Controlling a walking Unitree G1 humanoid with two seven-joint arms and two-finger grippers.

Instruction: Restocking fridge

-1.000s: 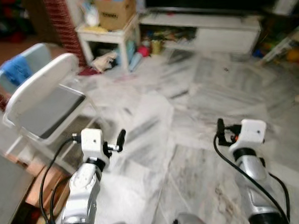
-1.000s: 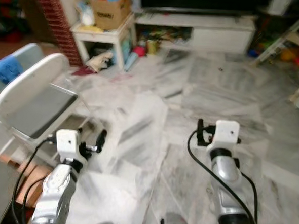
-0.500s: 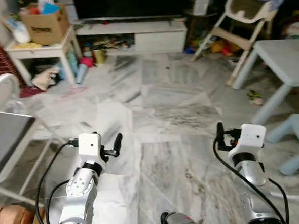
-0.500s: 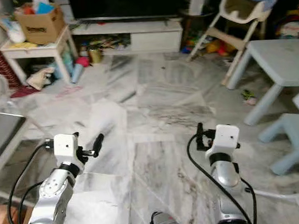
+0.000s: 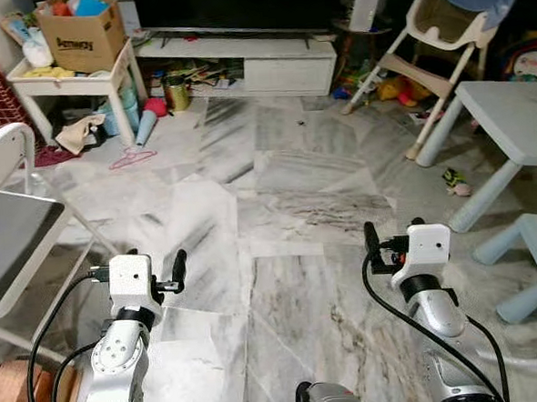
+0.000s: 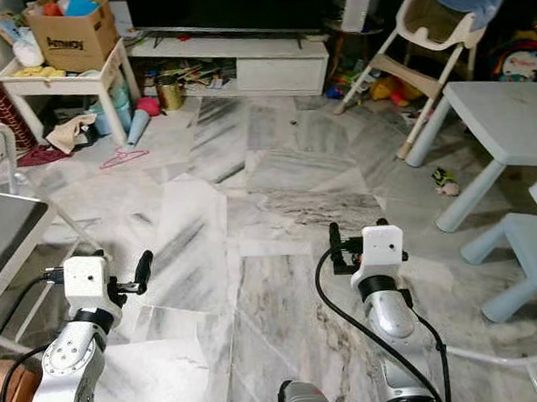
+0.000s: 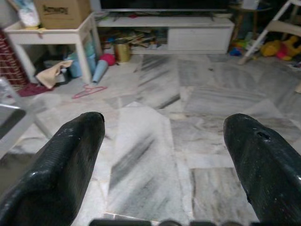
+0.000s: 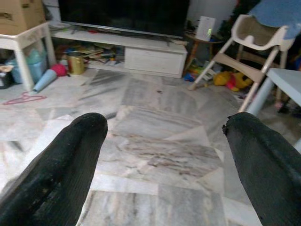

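Low in the frame, the left hand [image 5: 175, 270] and right hand [image 5: 372, 247] hover open and empty over the marble floor [image 5: 277, 191]. No fridge or groceries are visible, so weight, fragility and grip point cannot be judged.

Marble floor [image 5: 277, 191], low TV bench [image 5: 242, 61]

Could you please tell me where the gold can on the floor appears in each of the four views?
Left eye view: the gold can is far back on the left, between the side table and the low white cabinet.
Right eye view: the same spot, far back on the left.
Left wrist view: on the floor beside the side table's leg.
Right wrist view: in front of the cabinet's open shelf.
Shared landmark: the low white cabinet.
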